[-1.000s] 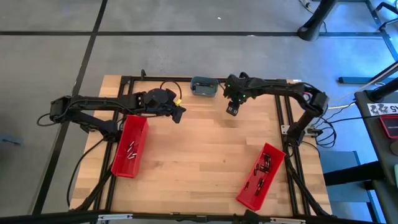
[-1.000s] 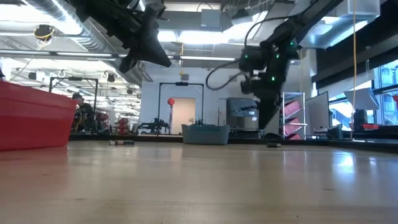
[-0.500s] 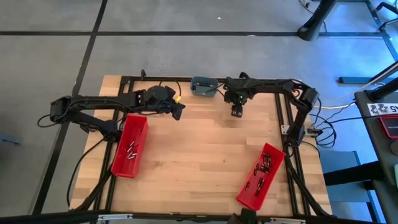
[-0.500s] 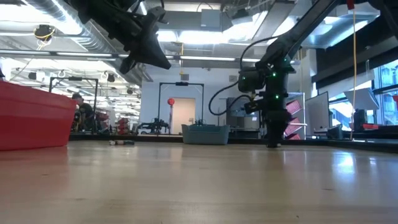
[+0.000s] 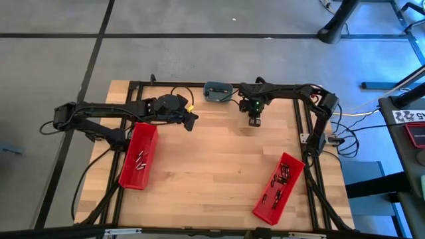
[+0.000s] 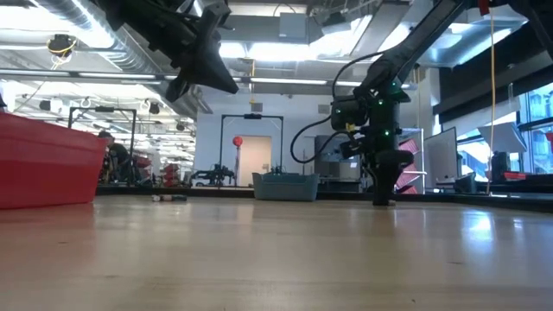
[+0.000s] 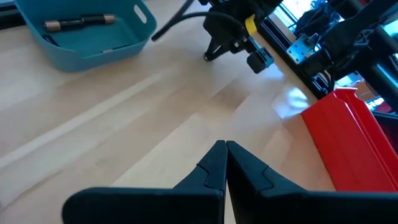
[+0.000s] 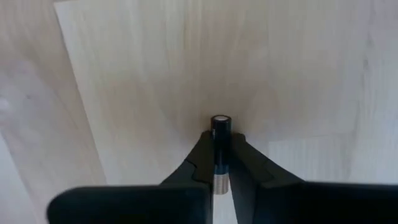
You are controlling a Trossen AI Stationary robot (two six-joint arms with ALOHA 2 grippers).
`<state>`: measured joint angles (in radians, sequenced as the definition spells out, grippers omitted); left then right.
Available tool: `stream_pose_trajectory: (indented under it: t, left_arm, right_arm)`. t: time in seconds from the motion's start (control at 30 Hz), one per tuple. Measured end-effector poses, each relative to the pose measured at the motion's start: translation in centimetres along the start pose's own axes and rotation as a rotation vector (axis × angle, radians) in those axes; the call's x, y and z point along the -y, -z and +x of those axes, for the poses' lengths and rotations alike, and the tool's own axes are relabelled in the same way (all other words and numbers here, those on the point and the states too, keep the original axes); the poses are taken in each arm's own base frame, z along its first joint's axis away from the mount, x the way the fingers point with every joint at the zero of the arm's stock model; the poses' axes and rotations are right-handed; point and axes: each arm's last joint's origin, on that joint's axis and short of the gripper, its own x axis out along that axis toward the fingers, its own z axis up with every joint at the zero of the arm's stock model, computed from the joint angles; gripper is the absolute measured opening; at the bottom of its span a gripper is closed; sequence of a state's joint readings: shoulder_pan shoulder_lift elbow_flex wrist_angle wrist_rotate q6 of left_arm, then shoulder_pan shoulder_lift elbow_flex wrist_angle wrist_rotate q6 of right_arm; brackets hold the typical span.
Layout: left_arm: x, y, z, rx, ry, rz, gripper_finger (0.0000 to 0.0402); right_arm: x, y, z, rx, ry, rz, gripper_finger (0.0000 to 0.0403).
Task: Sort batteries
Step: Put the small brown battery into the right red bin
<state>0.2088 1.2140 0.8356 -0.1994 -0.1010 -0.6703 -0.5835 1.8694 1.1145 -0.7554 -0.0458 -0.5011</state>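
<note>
Right jaws clamped on one small dark-and-silver battery (image 8: 219,144), down at the tabletop.

Pinched lengthwise between the right gripper (image 5: 254,121) fingers (image 8: 198,158), dark cap poking past the tips, at the far middle of the pale wooden table (image 5: 212,166). Just beyond, at the far edge, a grey-blue rounded plastic dish (image 5: 217,92) with two or three slim batteries (image 7: 78,22) inside. Left gripper (image 5: 190,122) held off the wood to the left, jaws pressed together on nothing. Likely risk: slipping or swivelling of the smooth round cell in so narrow a pinch during the lift, then rolling off across the wood. Two long red plastic bins: left one (image 5: 139,155) with about four cells, right one (image 5: 279,188) with roughly a dozen, too small to count exactly.
</note>
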Motion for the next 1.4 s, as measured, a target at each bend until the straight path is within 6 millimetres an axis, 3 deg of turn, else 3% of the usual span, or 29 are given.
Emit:
stream_pose_trajectory:
  t: [0.2, 0.3, 0.53, 0.73, 0.83, 0.93, 1.1, 1.23, 1.4]
  left_arm:
    - [0.4, 0.4, 0.0, -0.013, 0.012, -0.013, 0.0001]
    - [0.5, 0.5, -0.1, -0.016, 0.017, -0.009, 0.0001]
    - [0.7, 0.6, -0.1, -0.019, 0.021, -0.008, 0.0001]
    - [0.7, 0.6, -0.1, -0.019, 0.021, 0.009, 0.0001]
    - [0.6, 0.5, -0.1, -0.018, 0.021, 0.024, 0.0001]
    - [0.6, 0.5, -0.1, -0.015, 0.021, 0.053, 0.0001]
    - [0.7, 0.5, -0.2, -0.019, 0.038, 0.095, 0.0001]
    - [0.9, 0.6, -0.2, -0.067, 0.103, 0.124, 0.0001]
    - [1.4, 1.6, -0.4, -0.165, 0.162, 0.156, 0.0001]
  right_arm:
    - [-1.0, 0.6, -1.7, 0.003, -0.011, -0.006, 0.0014]
    - [-1.2, 0.7, -4.2, 0.096, 0.004, 0.025, 0.0014]
    - [-2.7, 3.2, -10.2, 0.213, 0.022, 0.055, 0.0014]
    - [-5.5, 6.1, -14.7, 0.363, -0.215, 0.128, 0.0014]
    - [-8.2, 7.8, -16.5, 0.343, -0.286, 0.184, 0.0014]
    - [-11.4, 9.5, -18.1, 0.310, -0.243, 0.257, 0.0014]
    - [-16.7, 12.1, -20.5, 0.390, -0.245, 0.452, 0.0014]
    - [-20.5, 13.2, -21.1, 0.409, -0.336, 0.610, 0.0014]
    - [-26.0, 13.3, -20.6, 0.275, -0.499, 0.583, 0.0014]
